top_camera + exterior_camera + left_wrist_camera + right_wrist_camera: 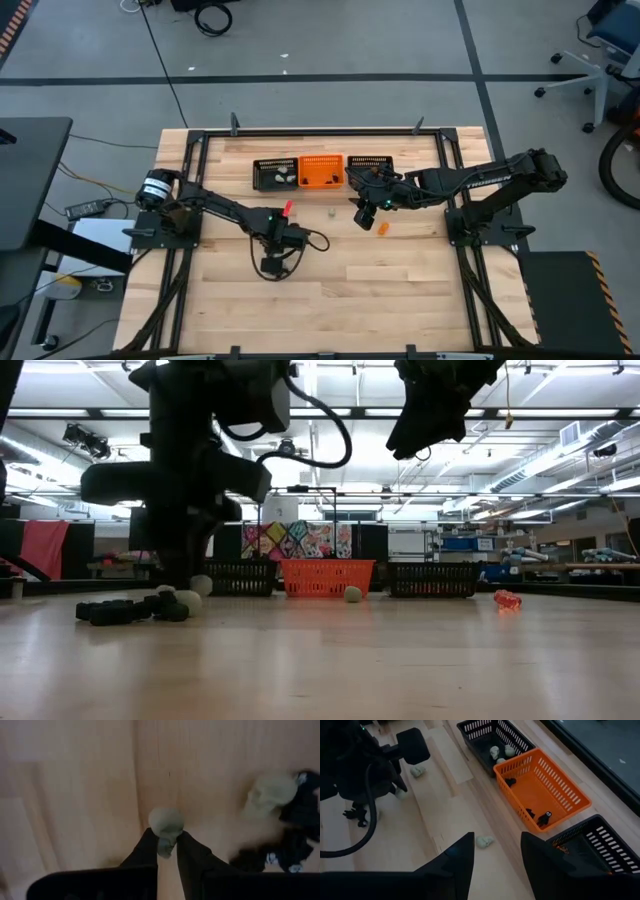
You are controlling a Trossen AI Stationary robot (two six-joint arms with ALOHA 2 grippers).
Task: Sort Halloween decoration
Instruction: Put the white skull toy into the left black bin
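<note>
**What rests on the table**

We see a pale wooden table edged by a dark frame. Along its far side three mesh baskets stand in a row: a black basket on the left, an orange basket in the middle touching it, and a second black basket on the right. Just near of the orange basket lies one pale skull trinket. To its right, lies an orange trinket. Left of centre we find a cluster of black trinkets with a pale skull beside them.
</note>
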